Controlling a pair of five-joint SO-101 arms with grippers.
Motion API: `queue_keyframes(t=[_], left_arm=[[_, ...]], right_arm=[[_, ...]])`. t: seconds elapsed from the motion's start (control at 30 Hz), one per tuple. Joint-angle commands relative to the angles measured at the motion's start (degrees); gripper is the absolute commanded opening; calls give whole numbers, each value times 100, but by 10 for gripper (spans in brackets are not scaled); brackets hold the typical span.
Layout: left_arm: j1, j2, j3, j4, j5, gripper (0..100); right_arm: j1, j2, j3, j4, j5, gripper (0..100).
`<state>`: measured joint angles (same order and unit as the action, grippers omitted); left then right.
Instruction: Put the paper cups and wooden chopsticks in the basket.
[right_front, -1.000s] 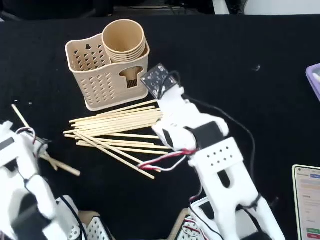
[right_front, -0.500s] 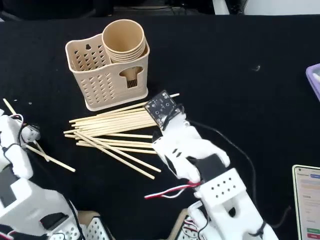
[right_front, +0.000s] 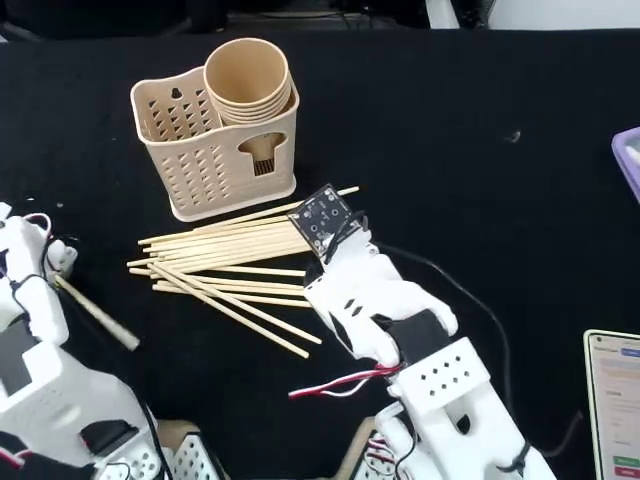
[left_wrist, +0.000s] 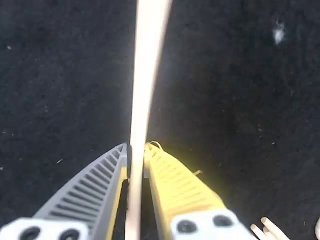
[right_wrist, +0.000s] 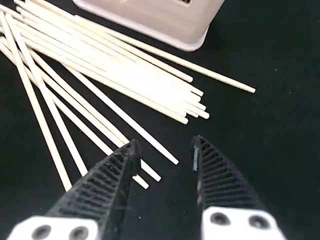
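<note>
Here, the left claw was clamped on a single chopstick, one jaw pressed to each side of the stick, which ran out past the tips over black cloth. Seen from above, this claw sat close to the worktop's left edge, and the held stick slanted towards the near edge.

The right claw hung with its jaws apart and nothing between them, its tips just above the end of the chopstick pile that lay nearer the right edge. The pile was spread loosely across the worktop, some sticks bunched together and others crossing at an angle.

Just beyond it, towards the far edge and left of the middle, stood the basket. The stacked paper cups stood upright in its right-hand compartment.
</note>
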<state>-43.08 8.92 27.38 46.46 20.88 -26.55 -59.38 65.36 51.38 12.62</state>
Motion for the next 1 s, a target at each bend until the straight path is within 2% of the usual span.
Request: queue_keyframes(t=[0.0,0.07,0.33,0.63,0.83,0.97], left_arm=[[-48,-44,-136,-62,70,30],[-66,-97,-198,-18,70,30],[-435,-1011,-1138,1363,26,30],[-365,-2154,-1279,1415,53,32],[-198,-3534,-1525,738,70,30],[286,-4193,-1473,527,70,30]], right_arm=[[-53,-180,-31,-105,-62,174],[-53,-180,-4,-105,-62,174],[-53,-189,48,-114,-53,174],[-53,-189,48,-114,-62,174],[-35,-189,57,-114,-62,174],[-35,-189,57,-114,-62,174]])
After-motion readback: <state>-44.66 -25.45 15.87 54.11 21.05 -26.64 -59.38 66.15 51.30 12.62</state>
